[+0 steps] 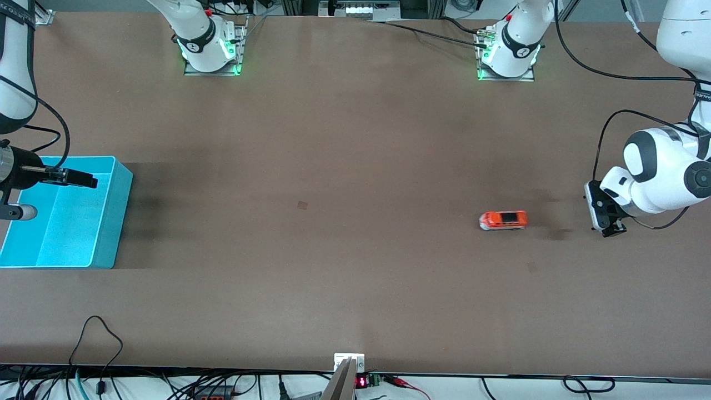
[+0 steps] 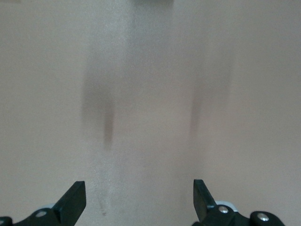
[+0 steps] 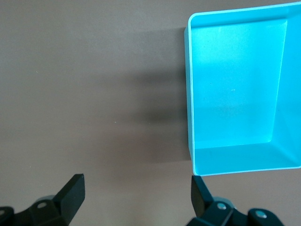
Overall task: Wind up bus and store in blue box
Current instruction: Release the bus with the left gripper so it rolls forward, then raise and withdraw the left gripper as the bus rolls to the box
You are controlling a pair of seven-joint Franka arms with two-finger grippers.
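The bus (image 1: 502,220), a small orange-red toy with a dark roof panel, stands on the table toward the left arm's end. It does not show in either wrist view. My left gripper (image 1: 611,229) is open and empty, low over bare table beside the bus, apart from it. In the left wrist view the left gripper (image 2: 138,202) has only bare table between its fingers. The blue box (image 1: 118,216) stands empty at the right arm's end. My right gripper (image 1: 83,179) is open and empty above the box's edge. In the right wrist view the right gripper (image 3: 136,195) shows beside the box (image 3: 240,157).
The two arm bases (image 1: 210,47) (image 1: 508,53) stand at the table's edge farthest from the front camera. Cables and a small display (image 1: 361,382) lie along the edge nearest it. A wide stretch of brown table lies between bus and box.
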